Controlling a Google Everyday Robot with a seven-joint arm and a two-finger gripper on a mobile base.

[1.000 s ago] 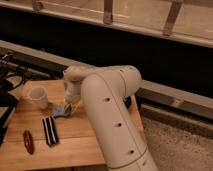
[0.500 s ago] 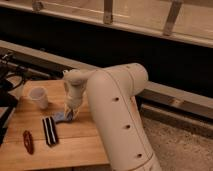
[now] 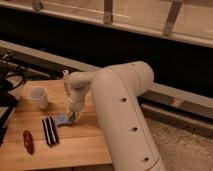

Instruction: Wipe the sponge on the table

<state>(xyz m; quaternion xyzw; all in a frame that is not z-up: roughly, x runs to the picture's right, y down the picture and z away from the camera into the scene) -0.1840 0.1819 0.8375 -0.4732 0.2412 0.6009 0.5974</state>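
Observation:
The small blue sponge [image 3: 62, 120] lies on the wooden table [image 3: 80, 145], just right of the striped block. My gripper [image 3: 73, 116] comes down from the white arm onto the sponge's right edge and hides part of it. The bulky white arm [image 3: 117, 100] covers the table's right side.
A white cup [image 3: 39, 97] stands at the back left of the table. A black-and-white striped block [image 3: 49, 130] lies left of the sponge, and a red object [image 3: 28, 141] is near the front left. Dark equipment and cables [image 3: 7, 80] sit beyond the left edge.
The gripper has moved toward the table's front edge, and the sponge has shifted with it, away from the cup. The arm's elbow has swung right.

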